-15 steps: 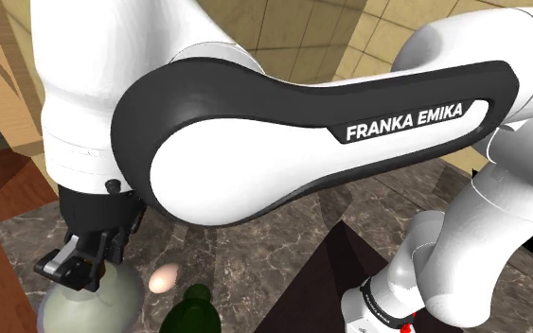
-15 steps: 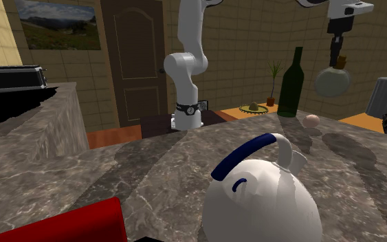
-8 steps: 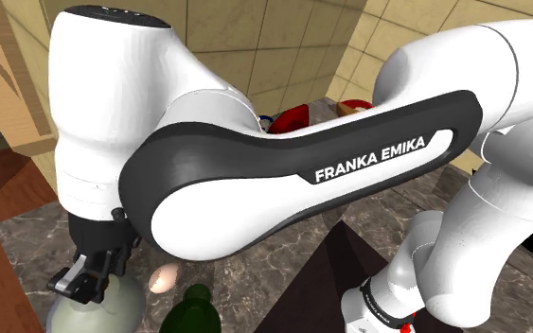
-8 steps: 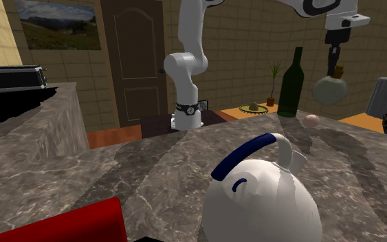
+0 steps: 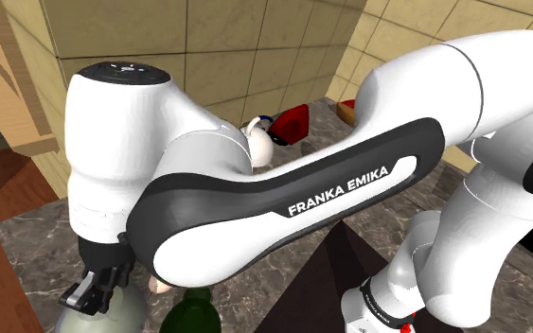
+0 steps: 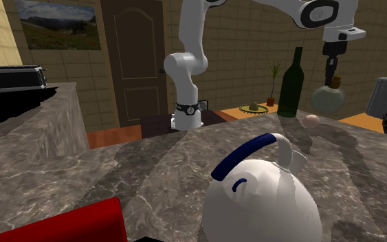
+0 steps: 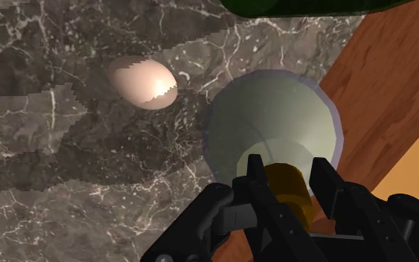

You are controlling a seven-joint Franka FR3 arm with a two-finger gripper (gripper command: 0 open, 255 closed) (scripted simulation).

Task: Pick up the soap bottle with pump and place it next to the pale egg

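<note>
In the shoulder view we see the tool (image 5: 91, 291) under the white arm (image 5: 255, 203), clamped on the neck of the soap bottle (image 5: 86, 320), whose pale round body hangs straight below it. In the second exterior view the same bottle hangs beneath the tool, with the egg (image 6: 313, 119) on the worktop (image 6: 150, 172) just beside and a green bottle (image 6: 291, 82) near. In the wrist view both fingers (image 7: 261, 182) clasp the bottle's golden neck, and the egg lies close to the tool without touching the bottle.
</note>
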